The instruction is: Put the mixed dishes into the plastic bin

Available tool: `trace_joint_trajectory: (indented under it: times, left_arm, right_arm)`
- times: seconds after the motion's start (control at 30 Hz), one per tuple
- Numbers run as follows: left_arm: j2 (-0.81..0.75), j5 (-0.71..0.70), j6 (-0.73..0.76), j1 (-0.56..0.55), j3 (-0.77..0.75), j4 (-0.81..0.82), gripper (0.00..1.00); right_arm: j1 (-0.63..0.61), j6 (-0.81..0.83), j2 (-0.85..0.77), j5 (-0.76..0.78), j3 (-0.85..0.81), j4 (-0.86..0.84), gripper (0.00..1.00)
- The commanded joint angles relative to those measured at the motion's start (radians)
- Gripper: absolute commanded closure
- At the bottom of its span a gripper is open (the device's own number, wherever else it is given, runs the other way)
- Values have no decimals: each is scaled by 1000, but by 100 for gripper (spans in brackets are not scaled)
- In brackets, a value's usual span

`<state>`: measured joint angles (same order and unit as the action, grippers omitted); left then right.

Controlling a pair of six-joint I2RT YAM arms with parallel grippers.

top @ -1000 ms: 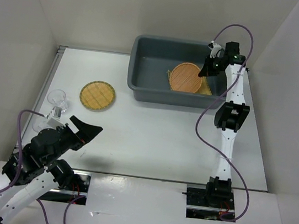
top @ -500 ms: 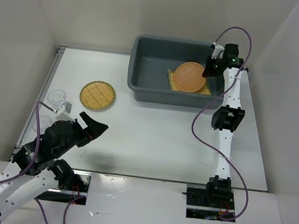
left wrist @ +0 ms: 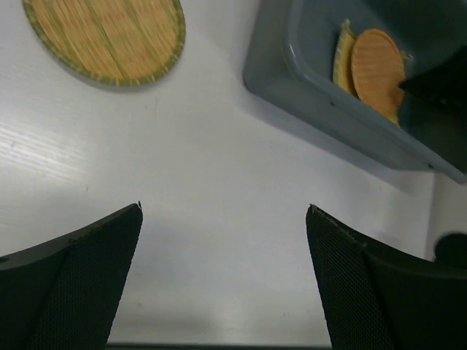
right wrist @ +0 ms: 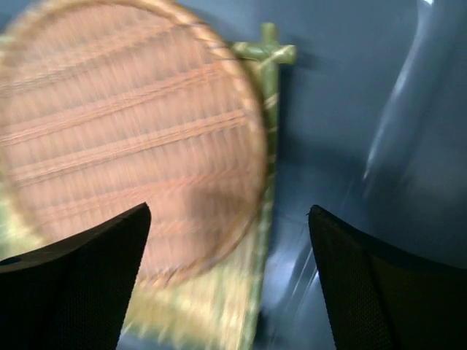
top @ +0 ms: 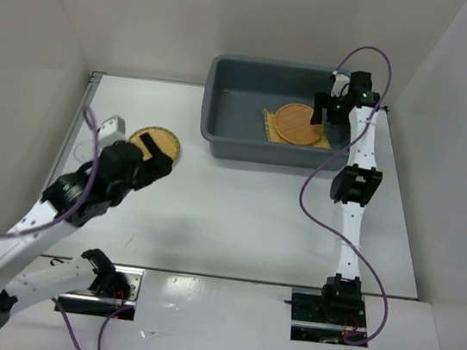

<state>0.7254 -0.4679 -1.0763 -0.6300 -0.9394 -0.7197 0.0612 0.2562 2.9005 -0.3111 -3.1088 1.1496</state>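
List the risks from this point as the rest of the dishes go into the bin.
1. The green-rimmed disc lies flat on the table; the open left end effector may push it rather than catch its thin edge.
2. The open right end effector hangs close above the orange-brown disc in the plastic bin; a finger could drag it on withdrawal.
3. If the left arm brings a dish while the right arm is over the bin, they could collide.
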Motion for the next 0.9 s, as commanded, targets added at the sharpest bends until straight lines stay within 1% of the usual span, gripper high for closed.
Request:
trace_joint_trajectory:
  times: [0.0,0.03,0.07,0.1,0.13,0.17,0.2,0.23,0.27,0.3,0.33,0.37,0.4,0.43,0.47,0.5,0.53,0.57,0.63,0.67,0.73,0.77,0.83,0.87]
  left_arm:
    - [208,-184,61,33,-136,-75,1]
    - [238,-202,61,53,-169,-75,1]
    - [264,-181,100,125,-170,19,1]
    - [264,-140,128,172,-153,81,1]
    - [285,-7,156,231,-104,198,1]
    - [307,70,156,296,-82,238,1]
    - [339,154,168,428,-70,265,1]
    - [382,238,185,488,-70,282,1]
    - [478,382,217,541,-84,282,1]
    - [523,435,232,614,-94,282,1]
    - [558,478,243,639,-104,295,1]
    - [601,518,256,659,-104,318,1]
    - [612,529,256,691,-104,342,1]
    - [637,549,256,713,-104,394,1]
    - [658,607,256,737,-93,413,1]
    - [711,632,256,768,-93,433,1]
    - [739,685,265,780,-93,442,1]
    - [762,699,265,789,-93,451,1]
    - [802,712,265,799,-82,496,1]
    - [802,712,265,799,-82,506,1]
    - [831,723,254,809,-68,540,1]
    - [832,745,254,809,-47,558,1]
    - [856,758,236,809,-24,592,1]
    - [856,758,236,809,-12,601,1]
  right_arm:
    - [29,1,-258,-86,-27,27,7]
    - [38,23,-297,-171,-27,68,4]
    - [38,66,-331,-206,-27,96,2]
    - [38,84,-392,-233,-27,126,2]
    - [38,84,-430,-258,25,153,2]
    - [38,74,-479,-258,86,153,2]
    - [49,84,-556,-258,134,153,2]
    - [49,84,-592,-267,219,153,2]
    - [63,97,-627,-267,261,153,2]
    - [63,109,-661,-267,300,153,2]
    - [63,109,-723,-267,362,153,2]
    - [75,118,-753,-267,392,153,2]
    - [75,118,-779,-267,419,153,2]
    - [86,132,-828,-267,484,153,2]
    - [86,132,-849,-267,524,153,2]
    - [97,159,-871,-267,615,153,2]
    - [106,172,-912,-255,669,153,2]
    - [106,187,-934,-264,781,153,2]
    - [135,233,-1003,-282,899,133,2]
    - [164,233,-1030,-295,1017,115,2]
    - [198,233,-1111,-308,1137,70,2]
    - [224,233,-1138,-309,1238,30,2]
    - [239,233,-1200,-300,1359,-11,2]
    - [239,233,-1219,-299,1390,-11,2]
